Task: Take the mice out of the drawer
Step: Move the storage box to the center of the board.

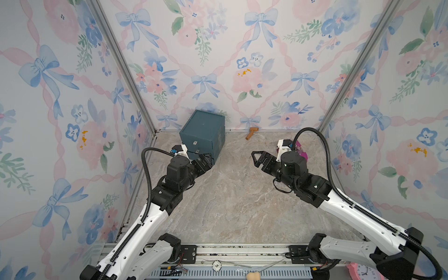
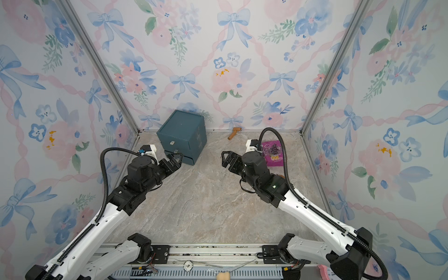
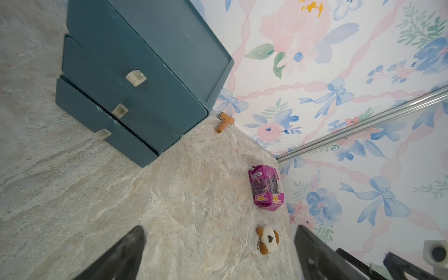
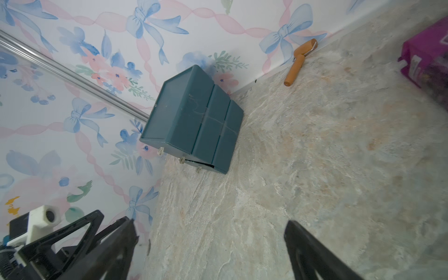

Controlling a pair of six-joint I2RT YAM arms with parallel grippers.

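Mice are hidden from you in every view; the teal chest (image 1: 203,131) shows only three drawer fronts, each with a pale knob. The chest stands on the tabletop (image 1: 230,194) against the back wall. Its lowest drawer (image 3: 135,148) sticks out a little past the one above, and a dark gap runs between them in the left wrist view. You cannot see into that gap. Your left hand (image 2: 178,156) is raised well above the tabletop, just in front of the chest. The top views do not settle whether it touches the front. Its fingers (image 3: 126,252) stand wide apart and only bare tabletop lies between them, so it holds nothing. Your right hand (image 1: 253,159) hangs to the right of the chest, well apart from it, and points toward it. Its fingers (image 4: 310,254) are spread just as wide and are empty too. A brown roller (image 1: 252,133) lies against the back wall a little to the right of the chest. Farther right of the chest a purple box (image 2: 272,155) lies flat on the tabletop, partly behind your right wrist in both top views. A brown-and-white plush (image 3: 268,238) lies near the box, on the side away from the chest. It shows only in the left wrist view.
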